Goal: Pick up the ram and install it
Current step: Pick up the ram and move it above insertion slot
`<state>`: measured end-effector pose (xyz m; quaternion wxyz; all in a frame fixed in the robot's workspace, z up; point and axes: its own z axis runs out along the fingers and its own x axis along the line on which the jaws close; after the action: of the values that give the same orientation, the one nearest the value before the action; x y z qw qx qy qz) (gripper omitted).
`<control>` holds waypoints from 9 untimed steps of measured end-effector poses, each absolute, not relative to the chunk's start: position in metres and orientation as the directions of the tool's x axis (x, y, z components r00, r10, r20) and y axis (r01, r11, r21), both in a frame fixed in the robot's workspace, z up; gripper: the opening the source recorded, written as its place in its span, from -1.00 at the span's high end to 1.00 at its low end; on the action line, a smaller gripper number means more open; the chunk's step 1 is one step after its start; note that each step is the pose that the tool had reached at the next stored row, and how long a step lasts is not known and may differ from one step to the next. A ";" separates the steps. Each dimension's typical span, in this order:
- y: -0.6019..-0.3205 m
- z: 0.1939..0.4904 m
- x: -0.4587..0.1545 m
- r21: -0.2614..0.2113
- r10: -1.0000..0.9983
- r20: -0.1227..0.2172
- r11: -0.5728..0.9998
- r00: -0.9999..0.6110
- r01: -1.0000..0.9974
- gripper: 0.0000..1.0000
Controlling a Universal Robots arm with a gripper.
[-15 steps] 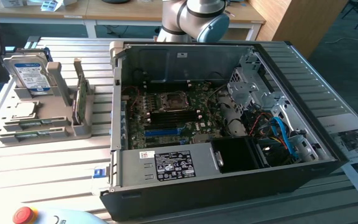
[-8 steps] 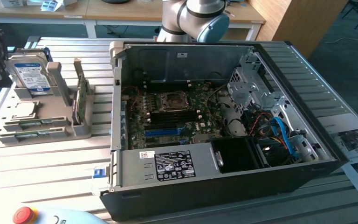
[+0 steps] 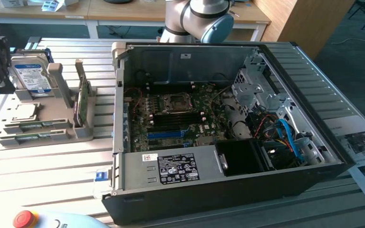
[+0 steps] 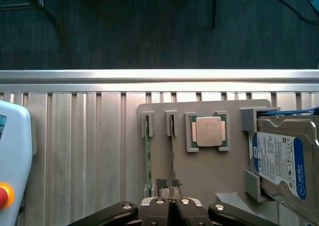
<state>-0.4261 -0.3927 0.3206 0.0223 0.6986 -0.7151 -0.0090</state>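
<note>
Black two-finger gripper point(image 4: 168, 184), fingers pressed together with nothing between them, above a grey plastic parts tray point(image 4: 199, 171); long thin green ram stick point(image 4: 147, 156) standing on edge in its tray slot, just beside the fingertips; open black computer case point(image 3: 233, 199) to the exterior view's right of the tray.

The thin green ram stick point(image 4: 147, 156) stands on edge in the grey plastic holder point(image 4: 159, 149), with a second upright stick point(image 4: 173, 151) just beside it and only a narrow gap between. In the black computer case point(image 3: 233, 199), the long blue slot point(image 3: 169, 134) lies open from above, with the silver power-supply box point(image 3: 135, 173) near.
</note>
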 end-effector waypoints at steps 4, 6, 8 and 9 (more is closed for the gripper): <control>-0.393 0.314 -0.426 0.044 -0.999 0.023 0.023 -0.022 -0.999 0.80; -0.393 0.311 -0.426 0.044 -0.999 0.025 0.023 -0.022 -0.999 0.80; -0.393 0.308 -0.426 0.044 -0.999 0.027 0.023 -0.022 -0.999 0.80; -0.393 0.307 -0.426 0.044 -0.999 0.028 0.023 -0.022 -0.999 0.80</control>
<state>-0.4261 -0.3927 0.3066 0.0253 0.6989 -0.7147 -0.0058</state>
